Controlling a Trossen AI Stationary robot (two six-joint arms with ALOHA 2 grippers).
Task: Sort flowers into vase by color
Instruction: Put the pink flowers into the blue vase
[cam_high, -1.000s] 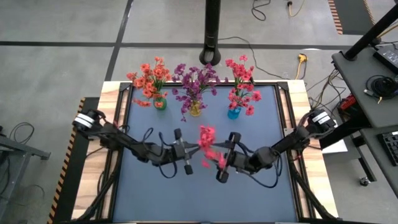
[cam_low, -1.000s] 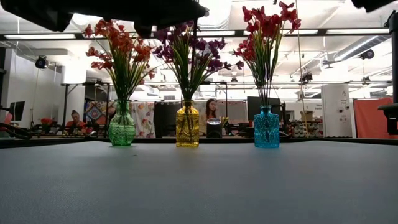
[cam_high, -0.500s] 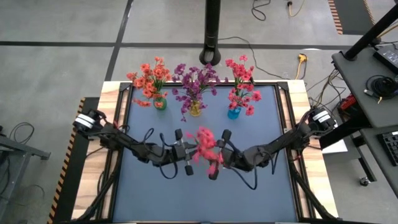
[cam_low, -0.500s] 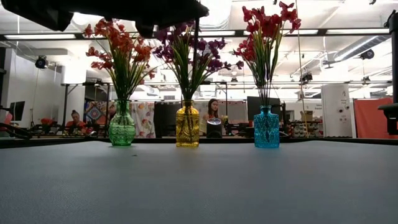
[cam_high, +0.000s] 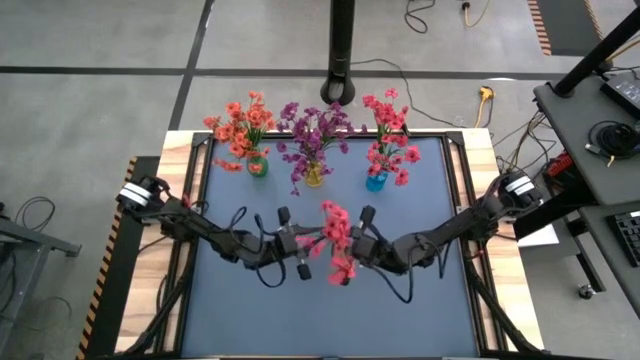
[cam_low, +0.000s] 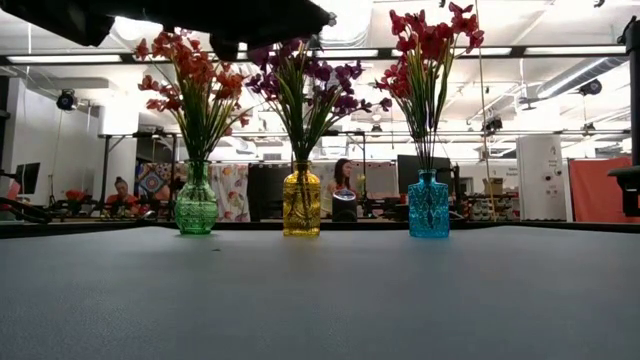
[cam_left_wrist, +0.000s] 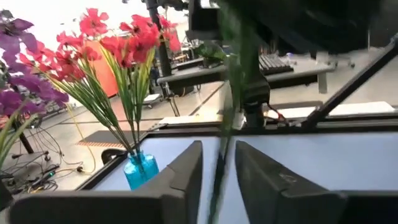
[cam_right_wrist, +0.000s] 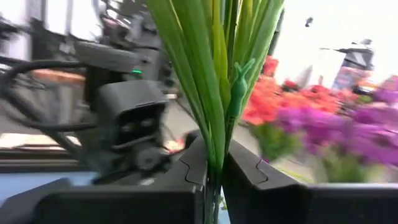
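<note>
- Three vases stand in a row along the far edge of the dark mat (cam_high: 400, 310): a green vase (cam_low: 196, 211) with orange-red flowers (cam_high: 240, 124), a yellow vase (cam_low: 301, 207) with purple flowers (cam_high: 313, 130), and a blue vase (cam_low: 428, 210) with pink-red flowers (cam_high: 388, 135).
- The vases stand apart from one another, with a clear gap between each pair in the low view.
- One more pink-red spray (cam_high: 336, 240) is out over the middle of the mat, well short of the vase row, held between the two arms.
- The right gripper (cam_high: 362, 243) is clamped on the bundle of green stems (cam_right_wrist: 214, 93), which rise straight out from between its fingers in its wrist view.
- The left gripper (cam_high: 291, 243) sits just beside the spray on the other side; its fingers (cam_left_wrist: 183, 171) stand slightly apart with a thin stem running through the gap, and I cannot tell whether they touch it.
- The near half of the mat, in front of both grippers, lies open, as does the strip between the grippers and the vases.
- A wooden border (cam_high: 488, 150) frames the mat's side edges.
- People (cam_low: 340, 177) sit in the room beyond the table.
</note>
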